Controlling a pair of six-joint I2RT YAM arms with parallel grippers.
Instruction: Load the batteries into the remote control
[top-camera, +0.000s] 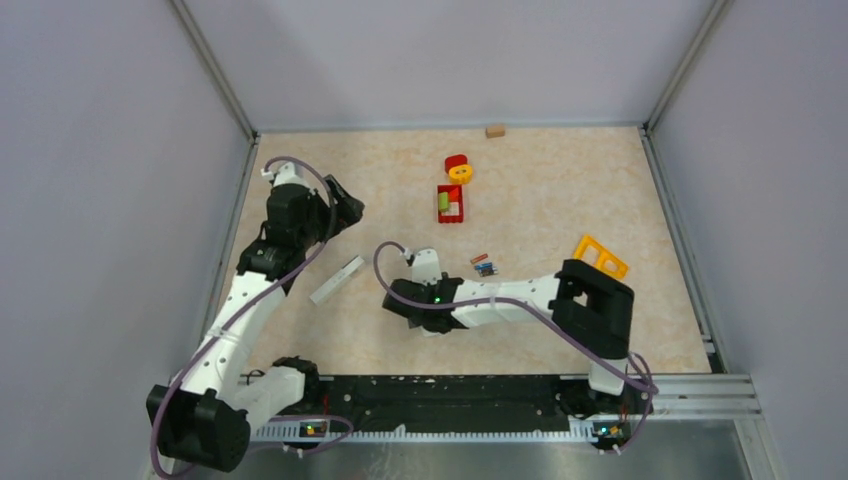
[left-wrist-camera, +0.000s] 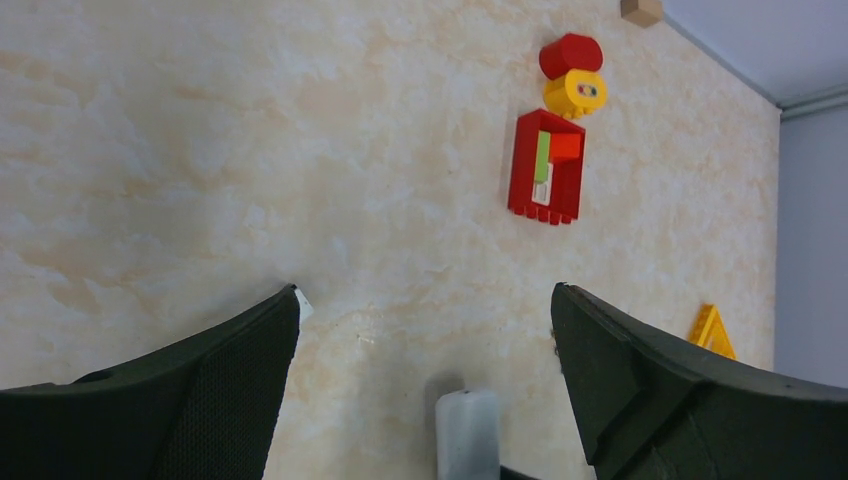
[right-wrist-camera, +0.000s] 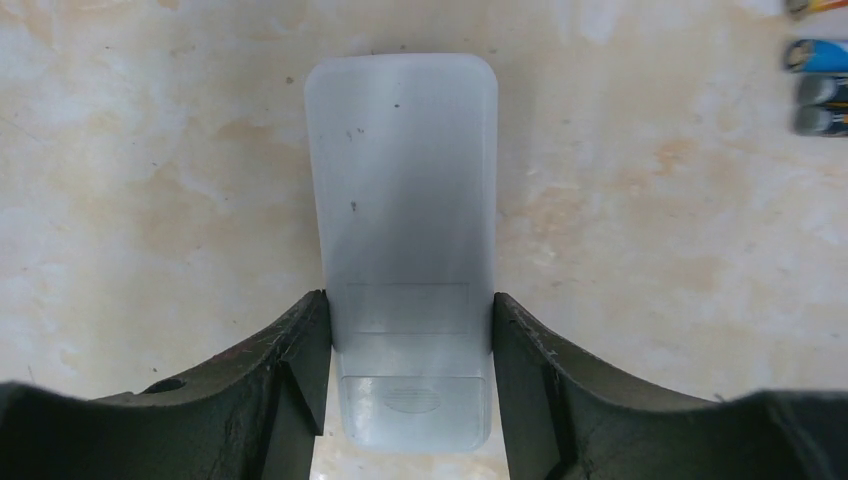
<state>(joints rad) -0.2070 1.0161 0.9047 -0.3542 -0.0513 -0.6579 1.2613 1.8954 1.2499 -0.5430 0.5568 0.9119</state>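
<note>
Beige marbled tabletop. Right gripper clamps white remote by its long sides. Batteries lie loose near white remote, not touching it. Left gripper spread wide above bare tabletop.

Top external: high, whole table. Left wrist: low, oblique, facing red block, shared with top. Right wrist: close, straight down, white remote, nearward of block.

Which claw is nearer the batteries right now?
Right. The right claw, closed around a white remote, has the batteries just beside it; the left claw hangs open well off to their left.
</note>
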